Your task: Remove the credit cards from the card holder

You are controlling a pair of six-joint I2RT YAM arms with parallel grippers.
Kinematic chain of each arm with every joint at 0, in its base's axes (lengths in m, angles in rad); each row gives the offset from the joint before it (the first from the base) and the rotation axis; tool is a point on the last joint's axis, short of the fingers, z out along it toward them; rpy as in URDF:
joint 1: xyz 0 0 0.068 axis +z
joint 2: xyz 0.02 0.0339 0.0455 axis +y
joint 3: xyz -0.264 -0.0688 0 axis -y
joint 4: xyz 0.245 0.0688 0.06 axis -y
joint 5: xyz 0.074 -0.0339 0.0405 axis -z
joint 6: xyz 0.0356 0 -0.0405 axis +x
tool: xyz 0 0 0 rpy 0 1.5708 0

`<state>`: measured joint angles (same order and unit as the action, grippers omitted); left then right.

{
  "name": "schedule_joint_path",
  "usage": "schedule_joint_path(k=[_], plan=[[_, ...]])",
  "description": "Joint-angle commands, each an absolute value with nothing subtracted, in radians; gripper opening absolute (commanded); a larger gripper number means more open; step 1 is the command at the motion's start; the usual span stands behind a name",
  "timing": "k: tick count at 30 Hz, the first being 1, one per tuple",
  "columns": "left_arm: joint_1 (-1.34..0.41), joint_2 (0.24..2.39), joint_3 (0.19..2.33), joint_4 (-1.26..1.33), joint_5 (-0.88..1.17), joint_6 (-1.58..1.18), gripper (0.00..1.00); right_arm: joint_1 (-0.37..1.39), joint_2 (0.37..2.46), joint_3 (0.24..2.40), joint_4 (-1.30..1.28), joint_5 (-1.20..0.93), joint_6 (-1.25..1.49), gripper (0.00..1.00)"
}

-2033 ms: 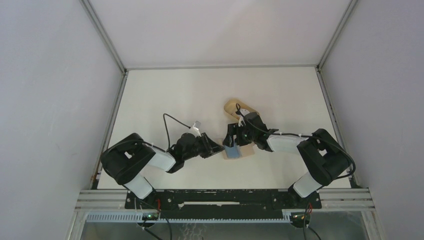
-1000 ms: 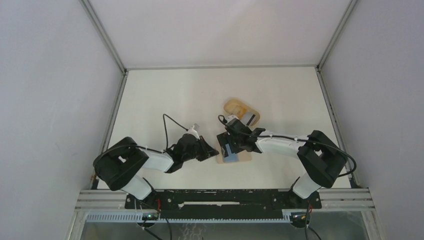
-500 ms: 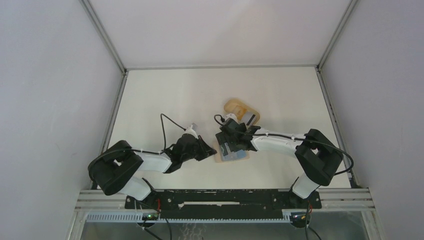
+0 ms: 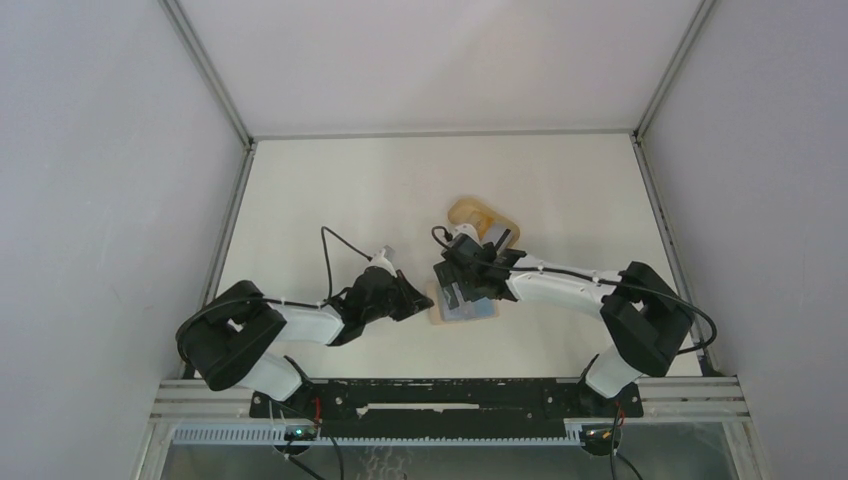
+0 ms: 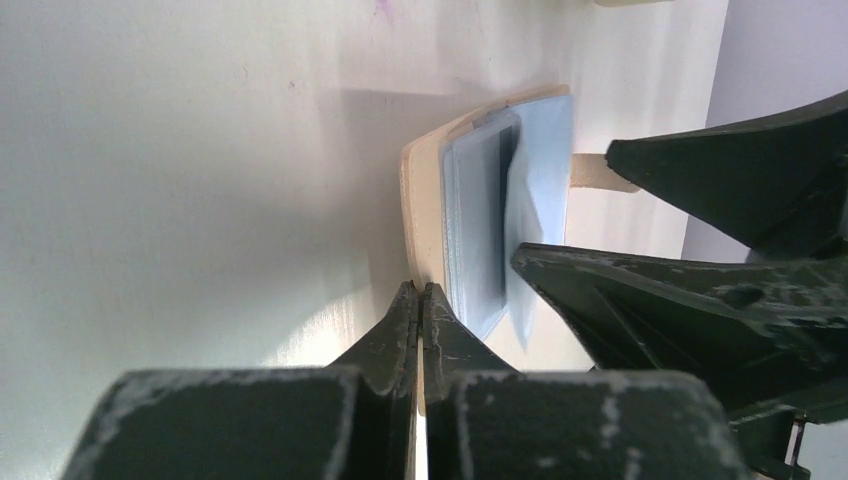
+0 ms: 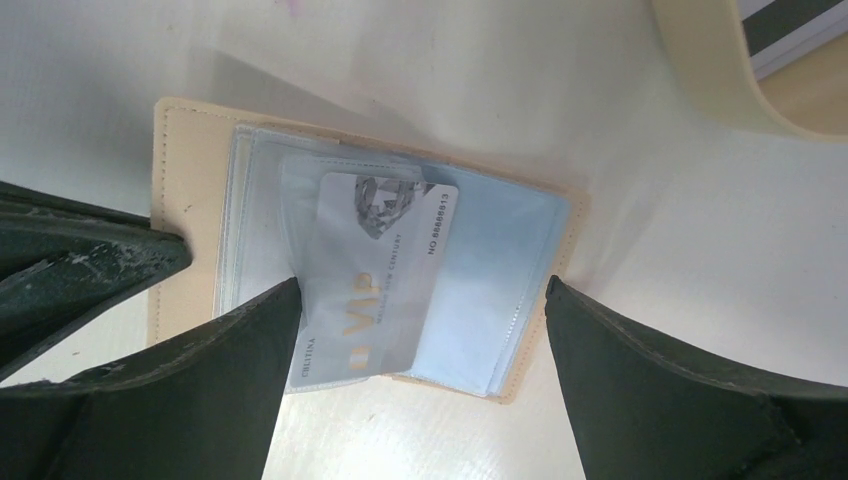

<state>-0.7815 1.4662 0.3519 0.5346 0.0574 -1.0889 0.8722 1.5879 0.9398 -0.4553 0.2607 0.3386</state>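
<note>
One "VIP" credit card (image 6: 375, 285) sits inside the wide-apart right pincer (image 6: 420, 290); left pincer (image 5: 419, 298) pressed together.

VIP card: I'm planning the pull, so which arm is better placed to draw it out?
Right: the right gripper, open, straddles the VIP card; the left gripper is clamped on the card holder's edge.

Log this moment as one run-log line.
left gripper: shut on edge of flat tan leather-like card holder | right gripper: open, straddling pale grey plastic VIP card
</note>
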Motion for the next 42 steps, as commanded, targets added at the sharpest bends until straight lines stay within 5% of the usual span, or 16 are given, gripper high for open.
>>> schedule_joint_path(k=[1,33,42], plan=[[-0.781,1.467,0.384,0.528,0.020,-1.058,0.00,0.861,1.505,0.955,-0.496,0.286,0.327,1.00],[-0.781,1.465,0.371,0.476,-0.024,-1.047,0.00,0.656,1.417,0.923,-0.649,0.439,0.417,1.00],[-0.778,1.495,0.370,0.464,-0.045,-1.053,0.00,0.670,1.146,0.822,-0.320,0.074,0.313,1.00]])
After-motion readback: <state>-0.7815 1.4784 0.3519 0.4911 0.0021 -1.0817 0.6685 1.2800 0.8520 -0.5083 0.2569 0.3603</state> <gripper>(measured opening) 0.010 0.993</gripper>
